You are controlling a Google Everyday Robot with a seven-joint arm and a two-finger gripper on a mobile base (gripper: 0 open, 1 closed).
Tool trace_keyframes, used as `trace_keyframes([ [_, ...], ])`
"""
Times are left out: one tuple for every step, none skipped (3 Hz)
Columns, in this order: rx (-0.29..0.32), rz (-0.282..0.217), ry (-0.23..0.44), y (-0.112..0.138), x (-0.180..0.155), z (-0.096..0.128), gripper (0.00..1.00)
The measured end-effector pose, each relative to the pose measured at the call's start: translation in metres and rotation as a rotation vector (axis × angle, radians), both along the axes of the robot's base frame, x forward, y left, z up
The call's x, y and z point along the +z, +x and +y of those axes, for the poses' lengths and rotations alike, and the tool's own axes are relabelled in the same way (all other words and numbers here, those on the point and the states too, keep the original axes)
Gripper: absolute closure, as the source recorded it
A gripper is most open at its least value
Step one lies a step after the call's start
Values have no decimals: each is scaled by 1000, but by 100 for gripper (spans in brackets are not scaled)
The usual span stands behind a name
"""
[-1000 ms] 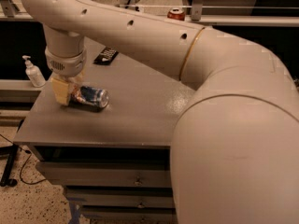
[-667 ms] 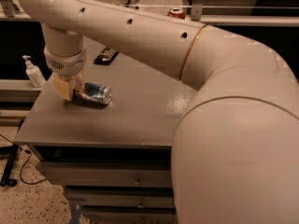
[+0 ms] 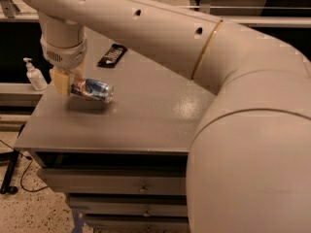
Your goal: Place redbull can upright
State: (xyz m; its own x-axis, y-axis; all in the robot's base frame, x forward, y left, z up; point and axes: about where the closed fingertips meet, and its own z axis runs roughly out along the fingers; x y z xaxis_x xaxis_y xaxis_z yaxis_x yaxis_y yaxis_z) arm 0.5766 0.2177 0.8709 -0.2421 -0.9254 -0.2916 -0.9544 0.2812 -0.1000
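The redbull can (image 3: 95,90) is blue and silver and lies almost horizontal, its silver top pointing right. My gripper (image 3: 69,83) is at the left side of the grey table (image 3: 146,115), below the big cream arm. It is shut on the can's left end and holds the can a little above the tabletop, with a shadow under it. The can's left end is hidden between the tan fingers (image 3: 60,84).
A black flat packet (image 3: 112,55) lies at the back of the table. A white pump bottle (image 3: 35,75) stands on a ledge left of the table. Drawers sit below the table's front edge. My arm's bulk fills the right side.
The can has risen off the tabletop in my gripper and shifted slightly, still lying sideways.
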Motion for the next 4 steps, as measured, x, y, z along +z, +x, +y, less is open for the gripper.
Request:
trace_keyframes([
  [28,-87,98,12,44,-5,100],
  [70,-163,258,35,84,-23,100],
  [118,-214,470,54,108,-48,100],
  [143,-249,669,65,111,-71,100],
])
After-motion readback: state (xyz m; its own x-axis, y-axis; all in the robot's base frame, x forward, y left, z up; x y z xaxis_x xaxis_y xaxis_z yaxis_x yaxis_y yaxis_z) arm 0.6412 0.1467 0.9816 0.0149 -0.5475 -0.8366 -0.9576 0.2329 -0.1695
